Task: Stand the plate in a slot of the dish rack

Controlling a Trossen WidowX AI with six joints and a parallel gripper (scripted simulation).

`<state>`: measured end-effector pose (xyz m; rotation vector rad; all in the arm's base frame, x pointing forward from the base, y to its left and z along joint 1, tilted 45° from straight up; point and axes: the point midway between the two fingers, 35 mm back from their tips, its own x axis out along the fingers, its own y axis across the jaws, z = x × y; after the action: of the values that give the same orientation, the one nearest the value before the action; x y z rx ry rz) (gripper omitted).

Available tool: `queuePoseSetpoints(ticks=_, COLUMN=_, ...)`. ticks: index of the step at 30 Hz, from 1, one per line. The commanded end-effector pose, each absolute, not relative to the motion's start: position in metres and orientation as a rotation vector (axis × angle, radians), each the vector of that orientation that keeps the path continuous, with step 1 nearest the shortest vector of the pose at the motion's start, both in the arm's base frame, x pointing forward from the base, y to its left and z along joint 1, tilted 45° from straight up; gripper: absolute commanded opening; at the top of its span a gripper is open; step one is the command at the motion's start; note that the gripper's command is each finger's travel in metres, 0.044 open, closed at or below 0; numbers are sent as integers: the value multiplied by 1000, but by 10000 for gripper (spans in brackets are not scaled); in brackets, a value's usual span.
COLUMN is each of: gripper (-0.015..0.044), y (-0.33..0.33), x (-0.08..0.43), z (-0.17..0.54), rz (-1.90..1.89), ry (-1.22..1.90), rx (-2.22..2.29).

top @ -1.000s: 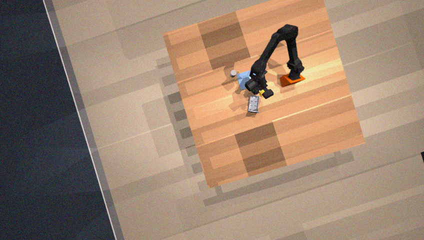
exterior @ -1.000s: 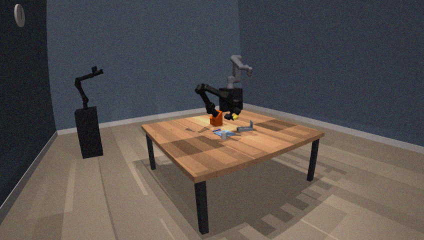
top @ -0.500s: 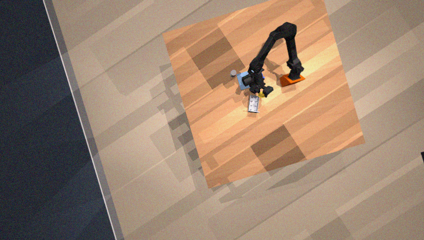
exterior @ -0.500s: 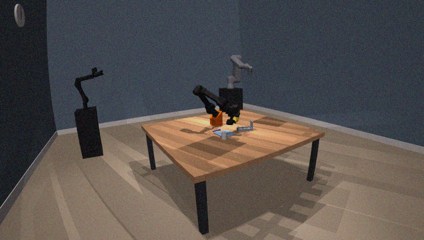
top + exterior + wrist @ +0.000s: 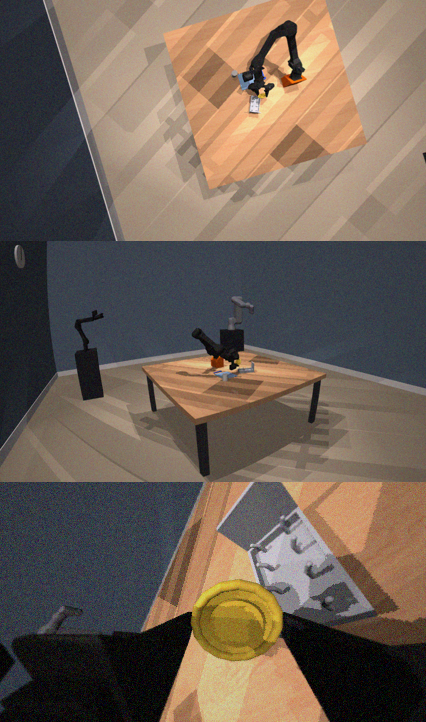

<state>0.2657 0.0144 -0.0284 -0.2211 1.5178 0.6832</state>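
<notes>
A small round yellow plate [image 5: 261, 95] [image 5: 237, 361] [image 5: 235, 624] is held by its edges, its face toward the wrist camera. My gripper [image 5: 262, 93] [image 5: 235, 363] [image 5: 234, 617] is shut on it, one finger at each side. The plate is above the table, beside one end of the dish rack. The grey dish rack [image 5: 254, 105] [image 5: 246, 370] [image 5: 295, 557] stands on the table with its pegs up and a raised panel at its far end. In the wrist view the plate overlaps the rack's near corner. The gap between plate and rack is hard to judge.
A light blue mat [image 5: 243, 84] [image 5: 221, 374] lies beside the rack, partly under the arm in the overhead view. A grey cylinder [image 5: 234, 73] [image 5: 225, 377] stands by it. A blue utensil [image 5: 263, 74] [image 5: 217, 372] lies near. The orange arm base [image 5: 288, 81] [image 5: 217, 362] is on the table.
</notes>
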Motion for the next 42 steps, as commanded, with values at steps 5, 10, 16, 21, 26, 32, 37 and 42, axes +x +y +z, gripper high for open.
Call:
queuePoseSetpoints(ticks=5, gripper=0, y=6, x=265, z=-31, rz=848, ry=1328, rx=-276)
queuePoseSetpoints(ticks=10, gripper=0, y=0, x=266, z=-31, rz=920, ry=1204, rx=-325)
queuePoseSetpoints(ticks=16, gripper=0, y=-7, x=267, z=-30, rz=986, ry=1048, rx=-398)
queuePoseSetpoints(ticks=21, gripper=0, y=-13, x=268, z=-28, rz=1024, ry=915, rx=-470)
queuePoseSetpoints(ticks=26, gripper=0, y=-19, x=268, z=-25, rz=1047, ry=780, rx=-551)
queuePoseSetpoints(ticks=32, gripper=0, y=-27, x=268, z=-21, rz=1056, ry=619, rx=-662)
queuePoseSetpoints(ticks=37, gripper=0, y=-32, x=267, z=-18, rz=1051, ry=528, rx=-733)
queuePoseSetpoints(ticks=42, gripper=0, y=-32, x=267, z=-18, rz=1051, ry=528, rx=-733)
